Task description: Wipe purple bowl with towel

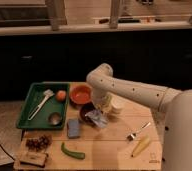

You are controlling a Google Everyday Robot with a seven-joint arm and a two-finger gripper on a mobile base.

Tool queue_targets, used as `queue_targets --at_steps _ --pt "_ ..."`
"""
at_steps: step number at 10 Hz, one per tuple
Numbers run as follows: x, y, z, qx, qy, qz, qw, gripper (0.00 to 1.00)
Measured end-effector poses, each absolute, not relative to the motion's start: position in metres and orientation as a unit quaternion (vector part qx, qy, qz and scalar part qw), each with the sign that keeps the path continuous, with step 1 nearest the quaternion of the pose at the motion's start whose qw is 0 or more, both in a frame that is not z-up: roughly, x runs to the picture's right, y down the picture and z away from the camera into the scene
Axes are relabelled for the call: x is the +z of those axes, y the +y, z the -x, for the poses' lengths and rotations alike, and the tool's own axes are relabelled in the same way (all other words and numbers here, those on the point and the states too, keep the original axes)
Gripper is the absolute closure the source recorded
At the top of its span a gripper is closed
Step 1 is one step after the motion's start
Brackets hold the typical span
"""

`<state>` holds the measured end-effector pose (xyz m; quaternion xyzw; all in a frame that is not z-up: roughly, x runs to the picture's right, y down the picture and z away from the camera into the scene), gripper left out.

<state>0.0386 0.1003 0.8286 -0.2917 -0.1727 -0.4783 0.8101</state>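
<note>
on the wooden table [114, 152], just in front of the orange bowl [81, 93], sits the purple bowl [85, 108], dark and low. the towel [97, 119] is bunched at the bowl's right side, touching or overlapping its rim, right beneath the gripper [103, 107]. the gripper points straight down at the cloth; whether it is pinching the towel or only hanging over it, i cannot tell.

judging by this, the step in hand is getting the cloth into the bowl: either the end of the grasp or the very start of the wipe. the next move calls for a short shift toward the green tray [36, 120], so the cloth sits inside the bowl. then comes a pressing, circling rub that does not shove the light bowl into the blue sponge [74, 128] just in front of it.

the arm [134, 92] reaches in from the right, nearly level. it bends sharply at a raised elbow above the table's middle and drops its wrist straight down.
</note>
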Motion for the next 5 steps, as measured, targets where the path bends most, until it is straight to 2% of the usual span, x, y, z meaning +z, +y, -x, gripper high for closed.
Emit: queue_targets --at_steps 5 --pt "0.843 0.074 -0.008 -0.493 -0.174 0.288 0.802 1.0"
